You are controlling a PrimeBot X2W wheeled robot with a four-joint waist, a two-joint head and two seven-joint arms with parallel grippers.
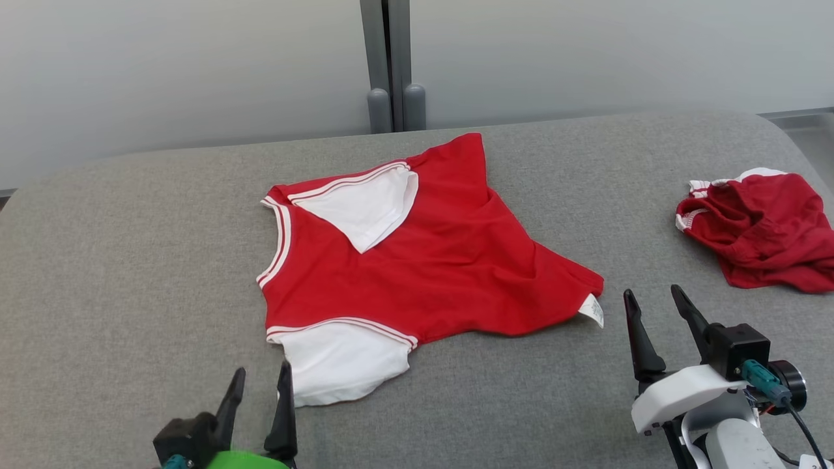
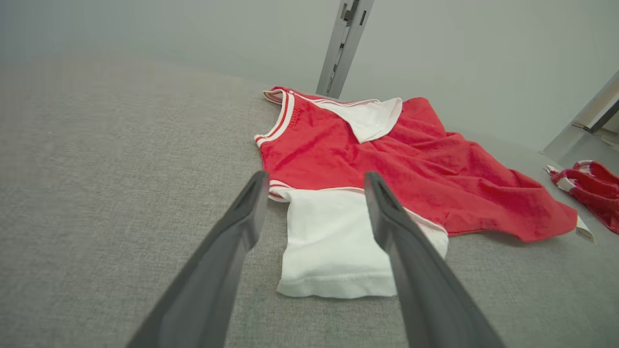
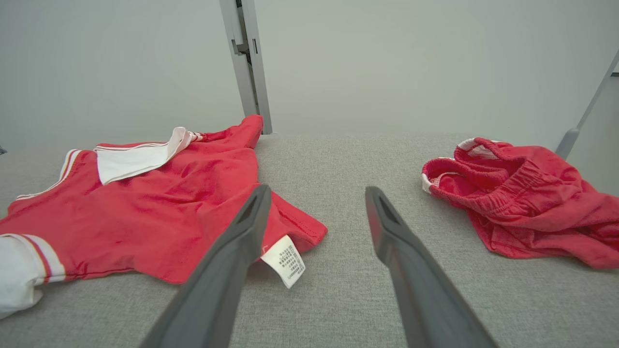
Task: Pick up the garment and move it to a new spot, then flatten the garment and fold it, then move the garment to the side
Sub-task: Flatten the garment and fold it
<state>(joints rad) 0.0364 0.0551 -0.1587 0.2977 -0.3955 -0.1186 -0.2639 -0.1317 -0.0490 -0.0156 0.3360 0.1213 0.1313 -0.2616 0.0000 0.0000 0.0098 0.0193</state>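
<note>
The garment (image 1: 430, 260) lies spread on the bench (image 1: 130, 260) just ahead of the left pincer (image 1: 263, 369) and right pincer (image 1: 651, 291). Both stand apart and empty, seemingly poised to lift it.

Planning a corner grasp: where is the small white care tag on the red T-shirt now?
In the head view, the small white care tag sticks out at the right corner of the red T-shirt, just left of the right hand.
</note>
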